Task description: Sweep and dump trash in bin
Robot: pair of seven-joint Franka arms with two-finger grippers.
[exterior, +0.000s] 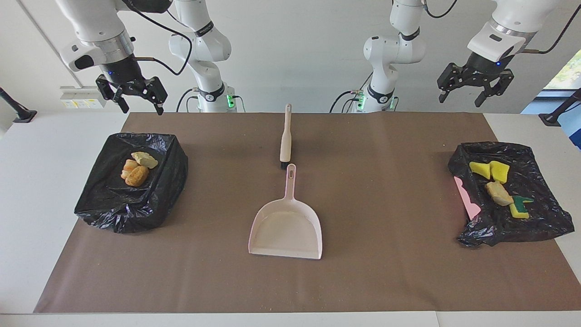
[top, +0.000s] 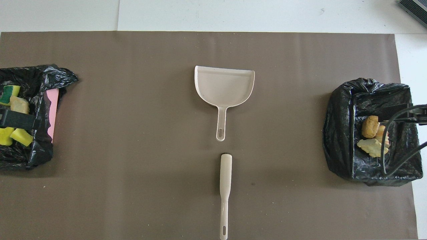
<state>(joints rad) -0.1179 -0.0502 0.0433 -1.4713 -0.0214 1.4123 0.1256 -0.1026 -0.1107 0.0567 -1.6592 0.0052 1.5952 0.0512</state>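
Note:
The trash lies in two black-bagged bins. Golden-brown lumps (exterior: 136, 170) (top: 371, 128) sit in the bin (exterior: 113, 204) (top: 340, 133) at the right arm's end. Yellow sponge chunks (exterior: 492, 170) (top: 20, 136), a brown lump (exterior: 499, 193) and a green-sided sponge (exterior: 519, 207) (top: 8, 93) lie in the bin (exterior: 535, 222) (top: 33, 153) at the left arm's end. My left gripper (exterior: 470, 96) hangs open and empty, high over that bin. My right gripper (exterior: 140, 105) waits open and empty, high over the other bin.
A pale pink dustpan (exterior: 286, 227) (top: 224, 86) lies mid-table on the brown mat (exterior: 386, 272), handle toward the robots. A beige brush (exterior: 286, 136) (top: 225, 186) lies in line with it, nearer the robots. Fine crumbs dot the mat.

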